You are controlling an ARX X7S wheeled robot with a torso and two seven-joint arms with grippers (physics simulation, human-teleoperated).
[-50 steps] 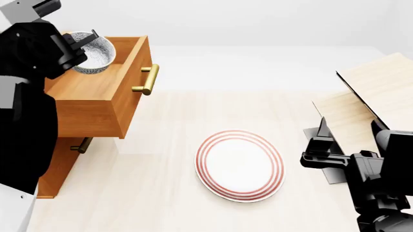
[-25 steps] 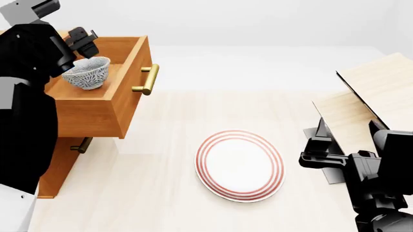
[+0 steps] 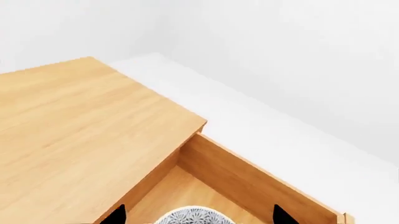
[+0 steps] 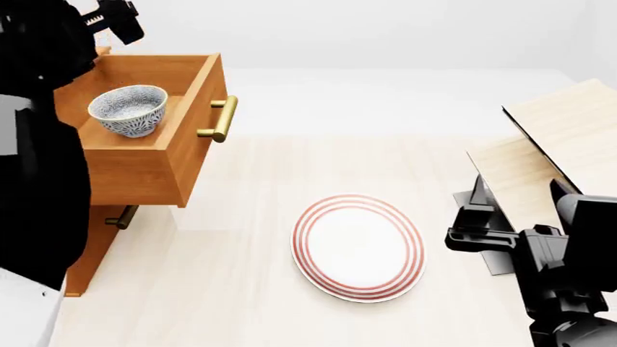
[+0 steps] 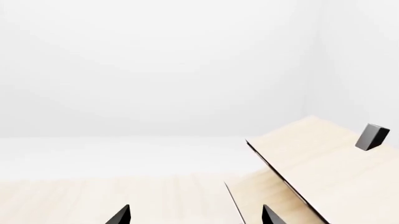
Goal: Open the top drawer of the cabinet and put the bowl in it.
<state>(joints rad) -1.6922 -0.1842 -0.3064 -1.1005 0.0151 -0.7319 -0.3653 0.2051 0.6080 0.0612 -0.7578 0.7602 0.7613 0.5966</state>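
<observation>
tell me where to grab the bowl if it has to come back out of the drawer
Pinch the bowl's rim from straight above, one finger inside, one outside. It sits upright with its mouth open upward in the open top drawer, whose walls block a side approach. Probably the rim side away from the walls is easiest.

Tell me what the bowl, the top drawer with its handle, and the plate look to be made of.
The bowl: likely glazed ceramic, white with dense blue-grey speckling and a smooth rim. The top drawer: orange-brown wood, with visible grain and a satin finish; its handle looks like brass, a yellow metallic bar with a soft sheen. The plate: probably glazed ceramic, glossy white with red rings. These are simulator renders, so the materials are only apparent.
</observation>
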